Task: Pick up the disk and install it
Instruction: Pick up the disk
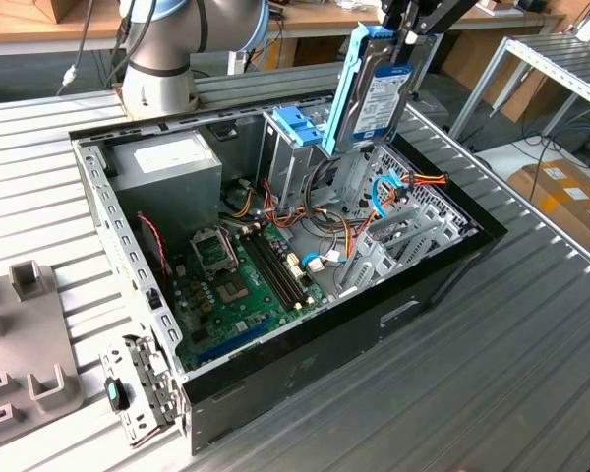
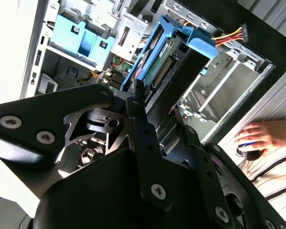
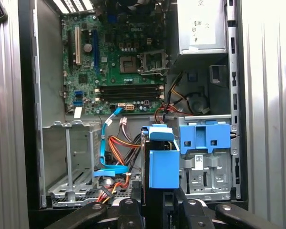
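- Your jaws are closed tight on the upper end of the one disk point(image 1: 378, 96) and hold it upright, slightly tilted, in the air.
- The disk is a flat rectangular slab with a dark metal casing, a blue-and-white label and light-blue plastic rails along its edges.
- Directly below the jaws is the bare metal drive bay point(image 1: 359, 169), thin perforated sheet steel. The disk's lower end hangs just above it, and you can't tell whether they touch.
- Beside the bay, close under the jaws, is one ridged blue plastic latch piece point(image 1: 297, 126).
- Just past that lies a loose bundle of orange, red and yellow wires point(image 1: 420, 181), with one flat blue cable point(image 1: 378, 193) curling beside it.
- Further from the jaws is one green circuit board point(image 1: 231, 280), flat and studded with long black slots.
- Beyond it is one big grey metal box point(image 1: 172, 167) with a white label.
- All of this sits in one open black case point(image 1: 423, 295) lying on the ribbed metal worktop point(image 1: 511, 383).
- Outside the case, a person's hand point(image 2: 260, 136) rests on the worktop.
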Robot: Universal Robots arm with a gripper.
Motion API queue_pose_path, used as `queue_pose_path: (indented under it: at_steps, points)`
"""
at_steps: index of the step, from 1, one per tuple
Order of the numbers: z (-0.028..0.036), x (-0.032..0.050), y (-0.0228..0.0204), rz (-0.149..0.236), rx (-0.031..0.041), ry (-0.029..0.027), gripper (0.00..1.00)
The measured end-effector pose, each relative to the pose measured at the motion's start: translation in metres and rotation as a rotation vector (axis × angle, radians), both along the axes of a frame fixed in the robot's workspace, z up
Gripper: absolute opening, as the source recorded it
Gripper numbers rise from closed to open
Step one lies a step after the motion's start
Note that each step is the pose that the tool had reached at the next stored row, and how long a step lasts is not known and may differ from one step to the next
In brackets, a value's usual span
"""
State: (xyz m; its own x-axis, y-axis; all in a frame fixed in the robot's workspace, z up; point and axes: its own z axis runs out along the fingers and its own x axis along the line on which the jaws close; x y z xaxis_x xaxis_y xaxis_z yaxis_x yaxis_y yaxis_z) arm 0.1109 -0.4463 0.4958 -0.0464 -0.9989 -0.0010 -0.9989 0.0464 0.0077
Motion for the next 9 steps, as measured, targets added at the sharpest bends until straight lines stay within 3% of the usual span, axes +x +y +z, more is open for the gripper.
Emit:
queue_pose_path:
  at_steps: [9]
  points:
    - [0.0000, 0.0000, -0.0119, 0.000, -0.0001, 0.0000, 0.35]
